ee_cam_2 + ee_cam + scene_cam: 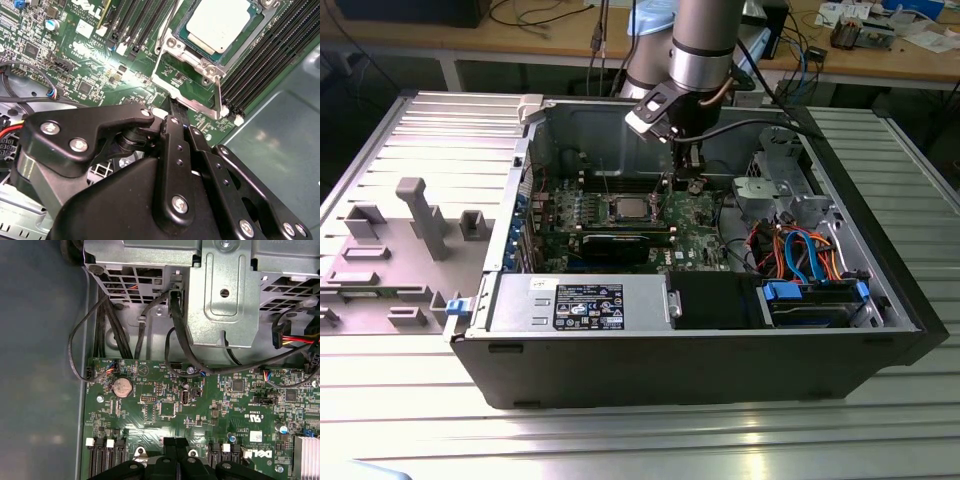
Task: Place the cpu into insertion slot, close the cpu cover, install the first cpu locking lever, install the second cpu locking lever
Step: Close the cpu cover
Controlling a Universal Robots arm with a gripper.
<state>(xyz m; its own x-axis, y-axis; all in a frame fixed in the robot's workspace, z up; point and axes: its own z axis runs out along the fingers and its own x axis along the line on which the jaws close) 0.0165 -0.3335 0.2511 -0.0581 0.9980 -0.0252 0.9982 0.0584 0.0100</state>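
Cpu (218, 22) lying in insertion slot (175, 44), gripper (174, 106) clenched, poised just beside the slot's silver rim

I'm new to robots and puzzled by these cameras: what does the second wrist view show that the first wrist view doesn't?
Second wrist view: the cpu seated in the silver-rimmed insertion slot. First wrist view: a round coin battery, a metal drive cage and black cables. Both wrist views: the green circuit board and the black fingers, closed together.
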